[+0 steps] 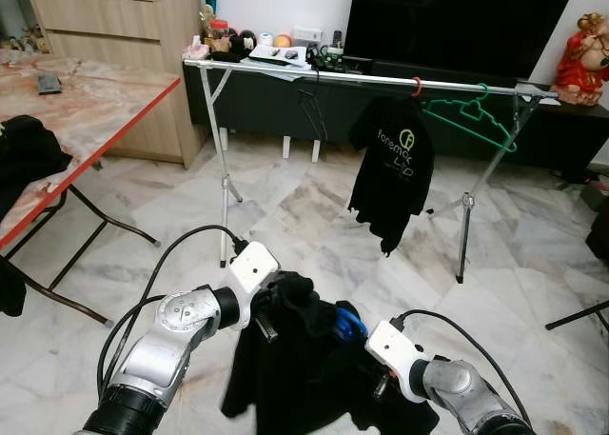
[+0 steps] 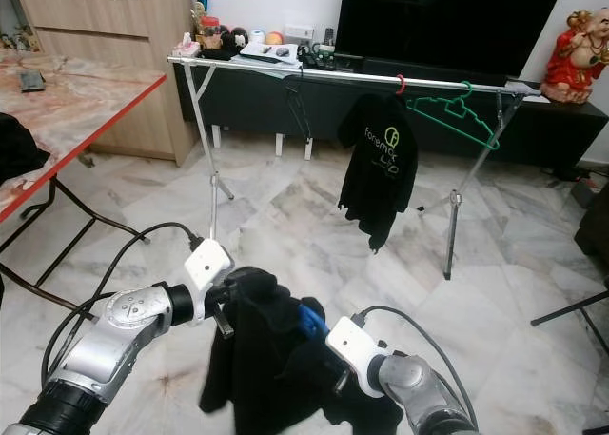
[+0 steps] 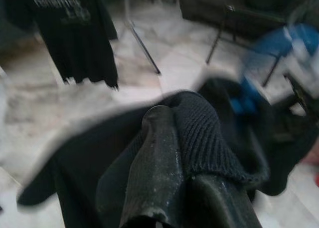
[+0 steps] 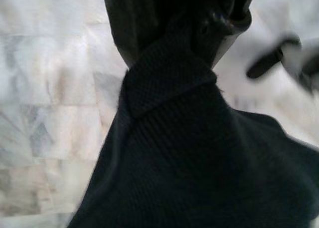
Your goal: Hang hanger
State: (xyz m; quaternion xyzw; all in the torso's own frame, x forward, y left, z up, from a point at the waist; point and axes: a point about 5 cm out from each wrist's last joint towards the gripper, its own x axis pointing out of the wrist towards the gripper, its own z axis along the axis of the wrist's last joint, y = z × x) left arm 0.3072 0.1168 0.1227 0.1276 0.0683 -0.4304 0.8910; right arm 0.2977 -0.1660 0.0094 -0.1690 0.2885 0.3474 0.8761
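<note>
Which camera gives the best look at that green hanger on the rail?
The left eye view: the green hanger hangs whole on the rail. The right eye view shows it likewise; in the wrist views I cannot make it out.

Head cameras look forward and down at the clothes rail; wrist cameras sit close, seemingly against black cloth.

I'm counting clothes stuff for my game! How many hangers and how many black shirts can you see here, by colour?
Green hangers: 1, bare on the rail
Red hangers: 1, its hook over the rail, holding a shirt
Blue hangers: 1, inside the held shirt
Black hangers: 1, bare on the rail
Black shirts: 3, one hanging on the rail, one held by both grippers, one on the table
Total: 7
</note>
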